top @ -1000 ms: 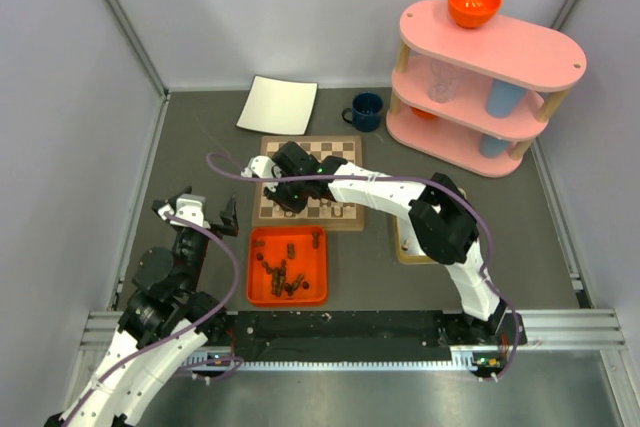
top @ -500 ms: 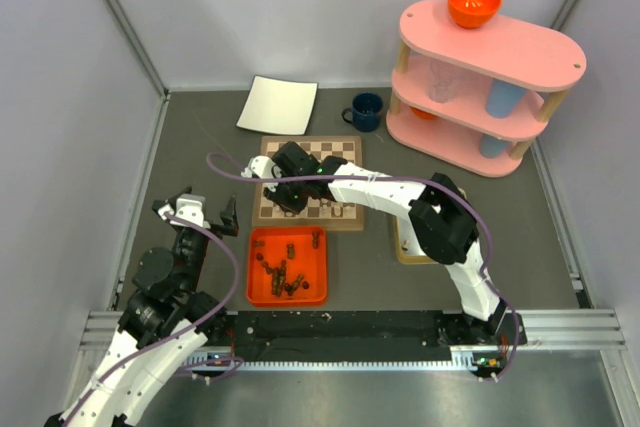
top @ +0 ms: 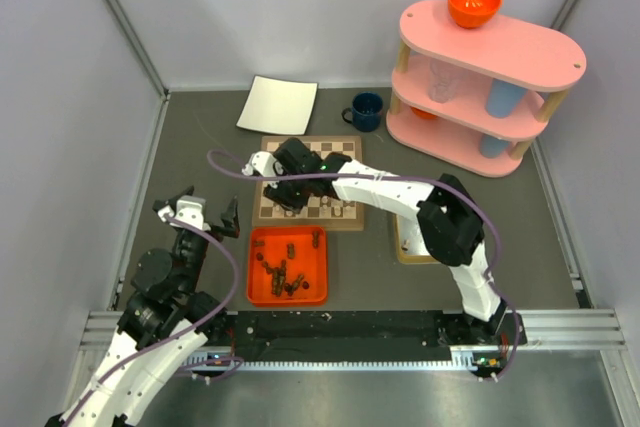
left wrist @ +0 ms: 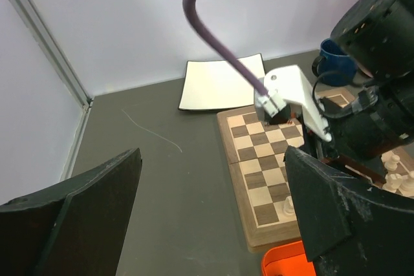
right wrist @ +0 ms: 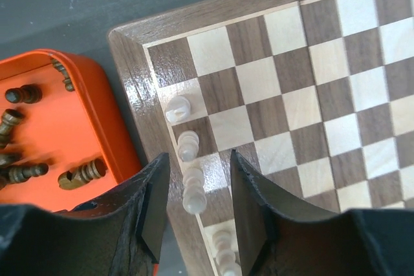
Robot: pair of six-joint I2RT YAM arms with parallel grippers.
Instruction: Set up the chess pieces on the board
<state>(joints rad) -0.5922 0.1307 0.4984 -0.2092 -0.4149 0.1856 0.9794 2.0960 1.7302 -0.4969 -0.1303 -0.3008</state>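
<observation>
Indoors, grey table (top: pixel 200 167) boxed by pale walls (top: pixel 300 7), right gripper (right wrist: pixel 197 179) parted around pale piece (right wrist: pixel 193 189) at board (right wrist: pixel 284 75) edge, left gripper (left wrist: pixel 212 159) wide open.

Brown-and-cream checkered board (right wrist: pixel 310 95), pale chess pieces (right wrist: pixel 187 143), orange tray (right wrist: pixel 77 121), pink shelf (top: pixel 490 42).

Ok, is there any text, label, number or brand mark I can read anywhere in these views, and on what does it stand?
No text can be read in any view.
The board has no rank or file marks on the part of its rim that shows in the right wrist view.
The white sheet looks blank.
The blue mug and the orange tray show no print at this size.
</observation>
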